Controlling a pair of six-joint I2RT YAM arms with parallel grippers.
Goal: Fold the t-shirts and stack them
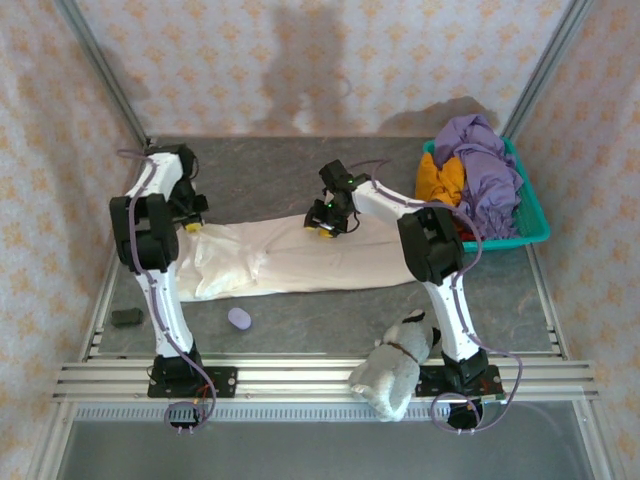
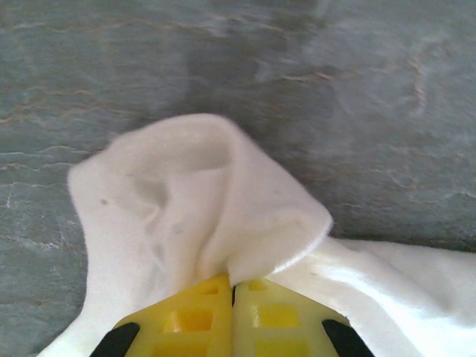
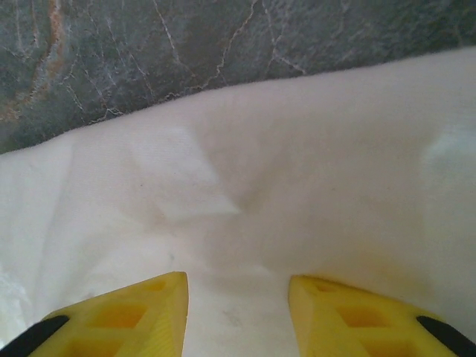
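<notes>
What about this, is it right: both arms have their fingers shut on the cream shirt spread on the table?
Only partly. The left fingers are shut on the cream shirt, but the right fingers are open over it, as the right wrist view shows.

Open table (image 1: 270,170) behind shirt (image 1: 300,262); basket (image 1: 537,215) crowds right.

A t-shirt (image 1: 300,262) is spread across the middle of the tabletop (image 1: 320,315). More t-shirts (image 1: 490,170) are heaped in a basket (image 1: 532,218) at the far right. A plush toy (image 1: 395,368) is laid at the near edge, and left of it a small item (image 1: 240,318), possibly a lid, is placed just before the spread t-shirt.
</notes>
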